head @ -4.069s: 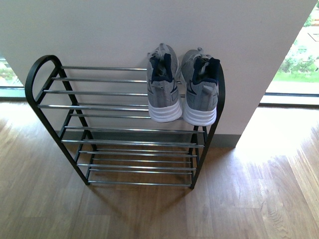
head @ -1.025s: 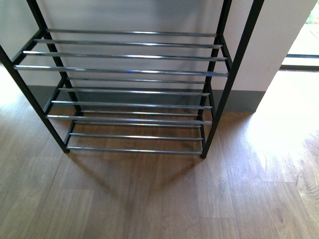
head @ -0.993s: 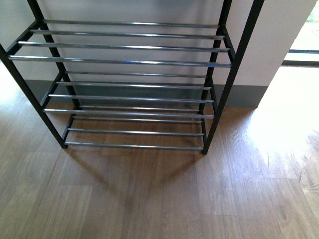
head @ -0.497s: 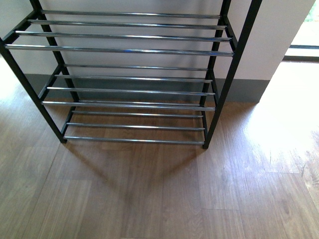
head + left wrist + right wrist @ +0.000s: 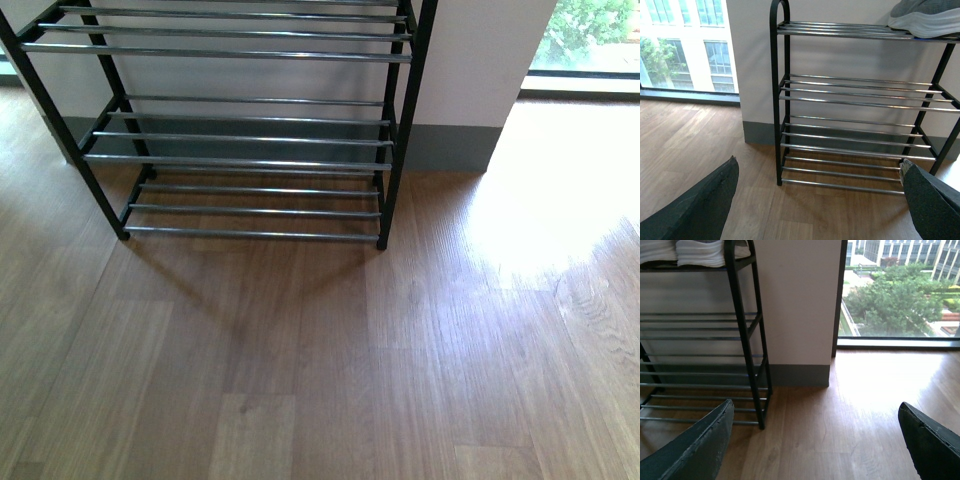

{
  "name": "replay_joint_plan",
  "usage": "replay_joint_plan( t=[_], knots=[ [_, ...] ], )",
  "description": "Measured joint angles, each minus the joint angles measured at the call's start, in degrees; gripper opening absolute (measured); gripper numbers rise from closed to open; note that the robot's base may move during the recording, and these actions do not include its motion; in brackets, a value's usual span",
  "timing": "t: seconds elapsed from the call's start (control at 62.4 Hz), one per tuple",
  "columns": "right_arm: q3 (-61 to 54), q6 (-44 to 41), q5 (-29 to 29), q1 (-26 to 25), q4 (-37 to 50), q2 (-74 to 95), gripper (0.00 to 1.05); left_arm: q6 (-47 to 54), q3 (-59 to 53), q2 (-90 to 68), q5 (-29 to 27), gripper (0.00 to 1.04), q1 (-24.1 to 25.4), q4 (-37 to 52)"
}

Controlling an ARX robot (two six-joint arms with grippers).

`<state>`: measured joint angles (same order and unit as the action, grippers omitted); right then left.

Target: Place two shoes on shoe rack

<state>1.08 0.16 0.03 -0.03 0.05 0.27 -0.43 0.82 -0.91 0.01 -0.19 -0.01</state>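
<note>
Already: sneakers [image 5: 927, 20] atop rack [image 5: 855, 92]; L+R grippers [image 5: 819, 161] [image 5: 816, 404] spread.

We see the shoe rack [image 5: 404, 120] framed in matt black metal, its bars [image 5: 220, 52] glossy chrome, wood floor [image 5: 330, 360] beneath it smooth, faintly shiny.

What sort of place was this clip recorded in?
Likely a room in a home or office: a wood-plank floor, a shoe rack holding sneakers against a pale wall, and a floor-level window overlooking trees and buildings.
</note>
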Motion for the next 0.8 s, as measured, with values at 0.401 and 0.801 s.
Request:
replay_joint_plan(
  t=[0.401, 0.801],
  knots=[
    [0.0, 0.0, -0.02, 0.0, 0.0, 0.0, 0.96, 0.0, 0.0, 0.0, 0.0, 0.95, 0.0, 0.0],
    [0.0, 0.0, -0.04, 0.0, 0.0, 0.0, 0.96, 0.0, 0.0, 0.0, -0.02, 0.95, 0.0, 0.0]
  ],
)
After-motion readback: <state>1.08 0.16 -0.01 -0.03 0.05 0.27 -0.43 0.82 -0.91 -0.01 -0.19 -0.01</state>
